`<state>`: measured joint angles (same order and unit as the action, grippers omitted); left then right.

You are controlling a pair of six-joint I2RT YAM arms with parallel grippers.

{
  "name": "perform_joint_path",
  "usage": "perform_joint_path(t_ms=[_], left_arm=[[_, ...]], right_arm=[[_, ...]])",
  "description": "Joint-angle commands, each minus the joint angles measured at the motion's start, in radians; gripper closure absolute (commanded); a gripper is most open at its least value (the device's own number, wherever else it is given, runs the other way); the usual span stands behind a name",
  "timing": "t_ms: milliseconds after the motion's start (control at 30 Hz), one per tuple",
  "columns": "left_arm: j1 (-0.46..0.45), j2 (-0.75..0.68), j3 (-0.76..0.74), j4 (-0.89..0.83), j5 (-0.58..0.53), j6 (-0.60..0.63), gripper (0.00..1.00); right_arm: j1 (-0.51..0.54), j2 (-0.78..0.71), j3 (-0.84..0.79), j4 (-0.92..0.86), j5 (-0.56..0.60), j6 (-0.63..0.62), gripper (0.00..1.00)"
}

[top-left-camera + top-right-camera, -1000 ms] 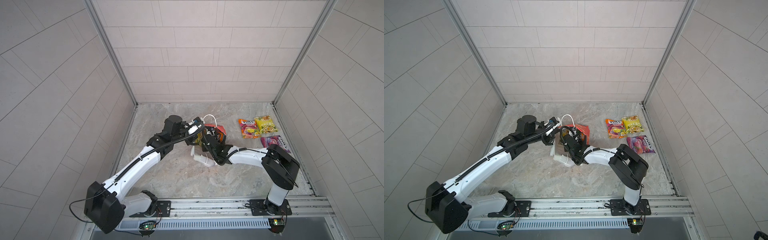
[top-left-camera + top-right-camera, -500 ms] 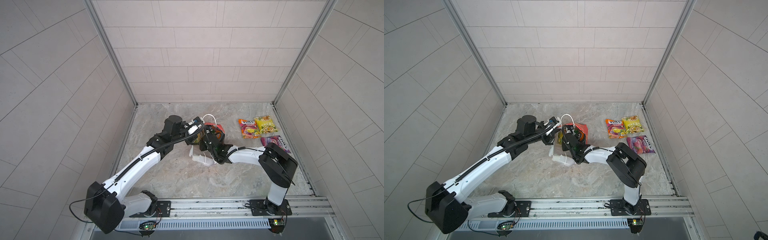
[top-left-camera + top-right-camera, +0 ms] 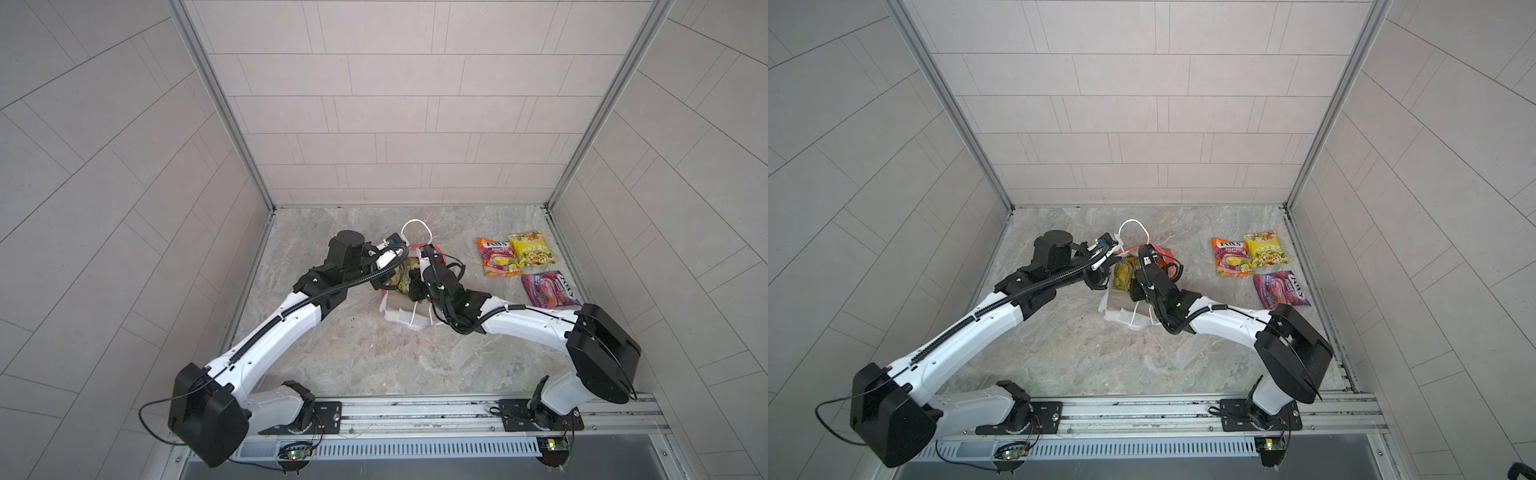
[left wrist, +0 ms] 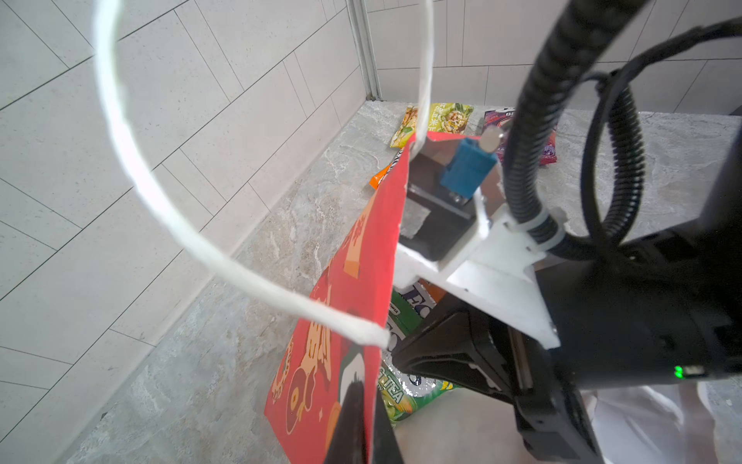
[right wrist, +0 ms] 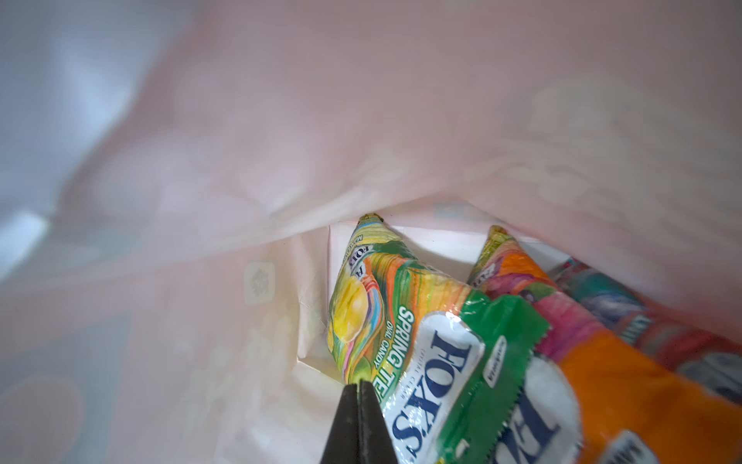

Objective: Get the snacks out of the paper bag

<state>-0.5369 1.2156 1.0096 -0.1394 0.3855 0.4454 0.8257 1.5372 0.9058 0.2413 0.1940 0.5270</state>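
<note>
The red paper bag (image 3: 401, 318) (image 4: 345, 321) stands mid-table with its white inside showing. My left gripper (image 4: 366, 397) is shut on the bag's red rim below a white cord handle (image 4: 249, 277), holding the mouth apart. My right gripper (image 5: 358, 385) reaches down inside the bag with its fingers pressed together. Its tips touch the lower edge of a green "FOX'S" Spring Tea snack (image 5: 401, 321); no film shows between them. An orange-pink snack (image 5: 602, 361) and a bluish one (image 5: 642, 321) lie beside it in the bag.
Three snacks lie flat at the back right in both top views: an orange-pink one (image 3: 496, 257), a yellow one (image 3: 532, 253) and a purple one (image 3: 548, 289). Tiled walls close in the table on three sides. The right arm's elbow (image 3: 598, 353) hangs near the front rail.
My right gripper has drawn back a little to the right in the bag and its jaws have closed. The left gripper and the bag stay as they were.
</note>
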Motion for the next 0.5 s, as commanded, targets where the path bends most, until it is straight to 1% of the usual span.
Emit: perform_joint_path(t_ms=[0,100,233,300,367,467], left_arm=[[-0.002,-0.010,-0.006,0.024,0.002,0.004,1.00],[-0.002,-0.011,-0.006,0.026,-0.002,0.004,1.00],[-0.002,-0.010,-0.007,0.028,-0.001,0.004,1.00],[-0.002,-0.007,-0.005,0.031,0.004,0.003,1.00],[-0.002,-0.004,-0.006,0.031,0.004,0.003,1.00],[-0.002,-0.005,-0.006,0.031,0.003,0.002,1.00]], right_arm=[[-0.001,-0.049,-0.010,-0.024,0.006,-0.028,0.96],[0.000,-0.094,-0.010,-0.083,-0.001,-0.043,0.89],[0.003,-0.201,-0.034,-0.123,-0.033,-0.094,0.79],[0.003,-0.247,-0.041,-0.160,-0.038,-0.120,0.80],[0.001,-0.273,-0.031,-0.200,-0.072,-0.156,0.77],[0.001,-0.304,-0.007,-0.244,-0.099,-0.168,0.77]])
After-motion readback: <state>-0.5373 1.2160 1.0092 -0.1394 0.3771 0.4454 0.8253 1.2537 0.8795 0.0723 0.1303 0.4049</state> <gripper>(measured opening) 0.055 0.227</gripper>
